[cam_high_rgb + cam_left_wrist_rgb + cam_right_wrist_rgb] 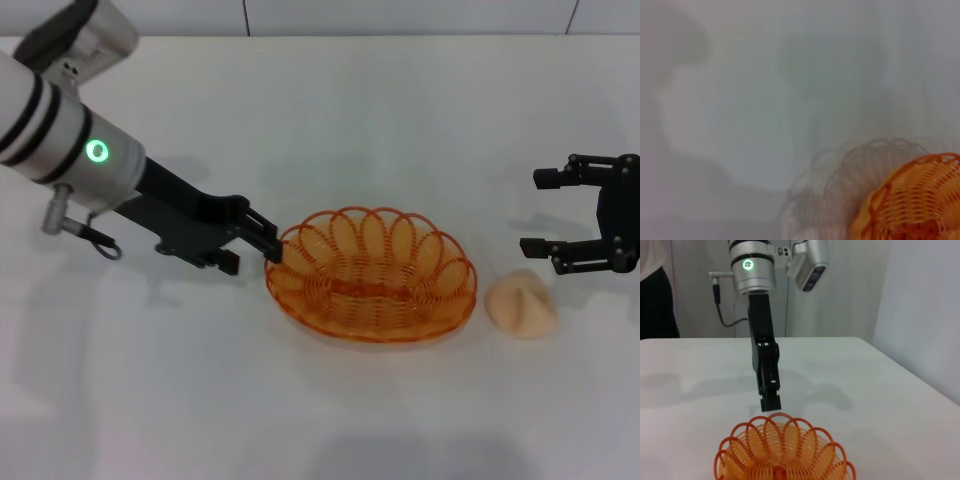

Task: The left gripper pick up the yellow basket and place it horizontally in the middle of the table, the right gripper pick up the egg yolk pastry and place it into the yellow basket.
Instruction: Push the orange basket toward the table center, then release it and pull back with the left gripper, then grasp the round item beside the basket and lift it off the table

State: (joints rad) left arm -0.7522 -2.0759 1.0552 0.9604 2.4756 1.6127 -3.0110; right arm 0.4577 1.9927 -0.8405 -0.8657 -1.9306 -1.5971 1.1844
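The yellow basket (372,275) lies flat on the white table (350,120), near the middle. My left gripper (259,258) is at the basket's left rim, its fingers apart, with its fingertips just clear of the rim. The egg yolk pastry (520,303) lies on the table just right of the basket. My right gripper (540,212) is open and empty, a little behind and to the right of the pastry. The right wrist view shows the basket (782,450) with the left gripper (771,401) behind its far rim. The left wrist view shows part of the basket (920,200).
A wall runs along the table's back edge (400,33). The left arm's white-grey segment with its green light (97,151) hangs over the left part of the table.
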